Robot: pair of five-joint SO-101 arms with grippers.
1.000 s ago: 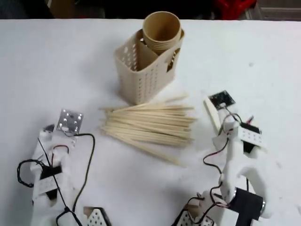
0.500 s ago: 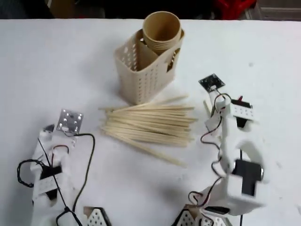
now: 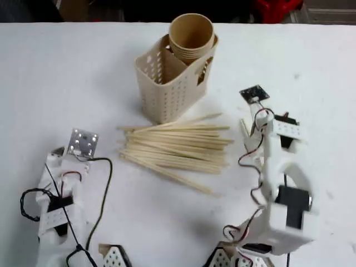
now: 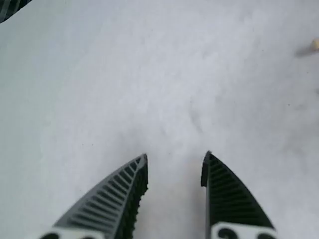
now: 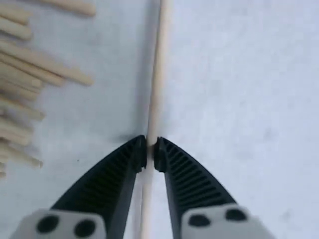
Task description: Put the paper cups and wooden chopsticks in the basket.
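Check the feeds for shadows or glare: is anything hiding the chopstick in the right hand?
Right wrist view: no glare; the chopstick throws a soft shadow along one side, yet stands out plainly in the right hand. High view: even light on the table, faint shadows under the chopstick pile. Left wrist view: dim shade around the left hand.

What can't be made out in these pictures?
High view: how many paper cups are stacked; they nest, and the basket wall covers their lower parts.
Right wrist view: the length of the chopstick in the right pincer; both ends run off the picture's edges.
Left wrist view: a pale tip at the edge, too blurred to name.
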